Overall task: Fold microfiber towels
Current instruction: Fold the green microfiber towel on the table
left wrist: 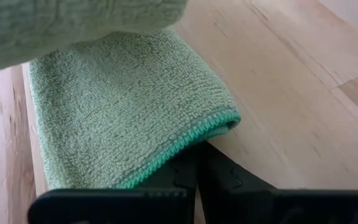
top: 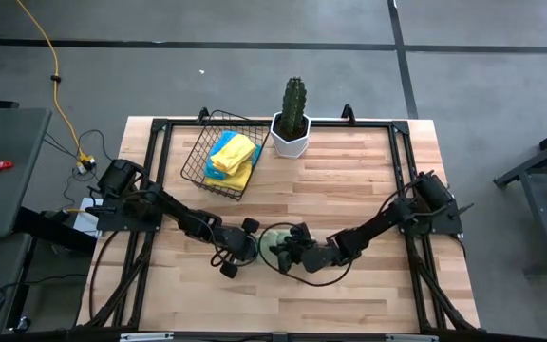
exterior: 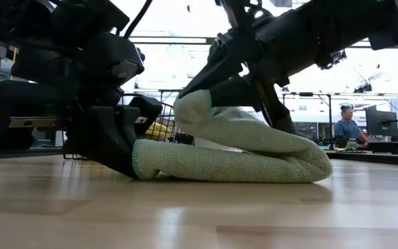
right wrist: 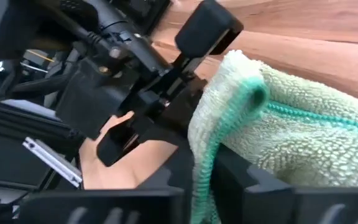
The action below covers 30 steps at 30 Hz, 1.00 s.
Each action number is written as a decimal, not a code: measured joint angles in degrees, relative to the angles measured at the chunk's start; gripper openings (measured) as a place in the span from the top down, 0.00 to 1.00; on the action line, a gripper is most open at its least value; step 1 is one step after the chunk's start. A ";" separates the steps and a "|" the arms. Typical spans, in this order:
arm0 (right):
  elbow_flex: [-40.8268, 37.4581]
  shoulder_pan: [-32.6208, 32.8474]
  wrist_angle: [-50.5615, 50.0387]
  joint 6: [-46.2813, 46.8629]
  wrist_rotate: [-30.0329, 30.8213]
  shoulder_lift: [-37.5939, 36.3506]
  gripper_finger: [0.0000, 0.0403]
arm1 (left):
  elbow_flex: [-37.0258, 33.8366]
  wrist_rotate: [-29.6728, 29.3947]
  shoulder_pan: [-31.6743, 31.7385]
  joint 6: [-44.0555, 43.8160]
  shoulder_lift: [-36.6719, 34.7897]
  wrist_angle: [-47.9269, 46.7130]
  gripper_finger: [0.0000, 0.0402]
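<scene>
A pale green microfiber towel (top: pixel 272 249) with a teal hem lies doubled over at the table's near middle, its lower layer flat on the wood (exterior: pixel 254 166). My left gripper (top: pixel 238 249) is shut on the towel's left end, low at the table. My right gripper (top: pixel 288 249) is shut on the towel's upper end (exterior: pixel 192 107), raised above the left gripper. The towel's right side forms a rounded fold (exterior: pixel 316 162) that rests on the table. My left gripper pinches the towel's teal-hemmed edge (left wrist: pixel 197 138) between its two fingers, at the lower layer's left end. The fingers come slanting down from the table's left. That end sits at the table's surface (exterior: pixel 140 164); one layer or several, I cannot tell. My right gripper pinches the hemmed edge of the towel's upper end (right wrist: pixel 205 155) between its two fingers. The fingers come from the table's right, slanting down. This end is lifted clear of the table, and the cloth slopes down from it to the fold, slack.
A black wire basket (top: pixel 198 157) at the far left holds yellow and blue towels (top: pixel 234 157). A cactus in a white pot (top: pixel 292 119) stands at the far middle. A person (exterior: pixel 347 124) sits in the room beyond the table.
</scene>
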 joint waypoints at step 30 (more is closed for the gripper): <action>-0.02 9.52 -30.87 -14.17 11.27 -10.41 0.40 | -0.17 -8.14 -0.61 -5.71 -13.97 -22.91 1.00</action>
